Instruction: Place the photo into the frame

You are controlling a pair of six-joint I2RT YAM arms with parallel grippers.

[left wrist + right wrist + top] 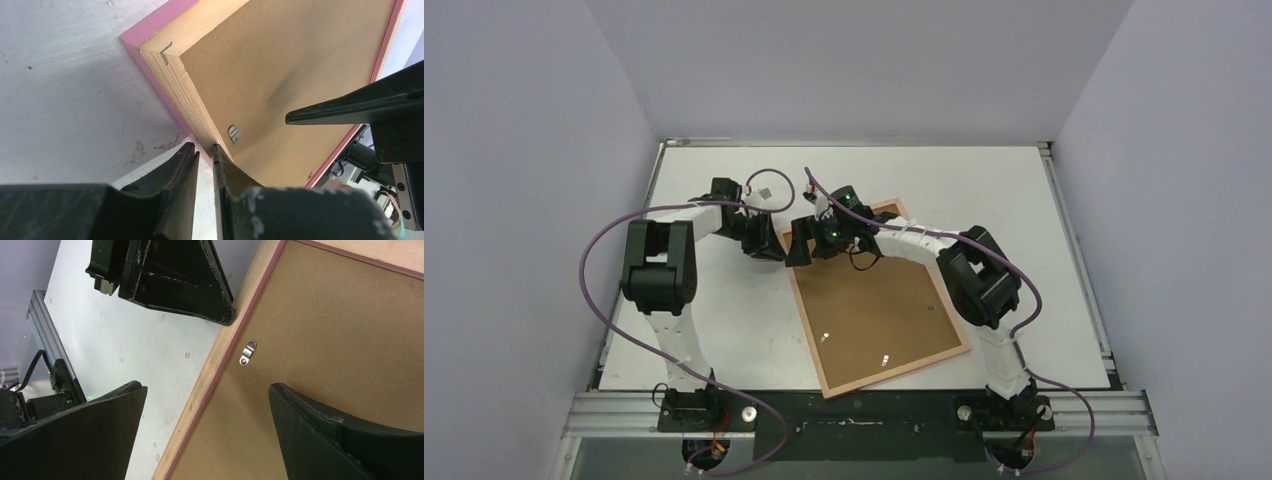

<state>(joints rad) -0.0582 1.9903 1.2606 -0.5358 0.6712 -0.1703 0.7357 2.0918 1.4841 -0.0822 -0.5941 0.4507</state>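
Note:
The frame lies face down on the table, its pink and pale wood rim around the brown hardboard backing panel. The photo is not in view. My left gripper sits at the frame's left rim near the far corner. In the left wrist view its fingers are almost together, with only a thin slit of table between them, and the tips touch the rim's outer edge. My right gripper is open wide and empty. It hangs over the same rim, one finger over the table, the other over the backing.
A small metal turn clip sits on the backing by the left rim and also shows in the left wrist view. The two grippers are close together; the left one shows in the right wrist view. White walls enclose the table.

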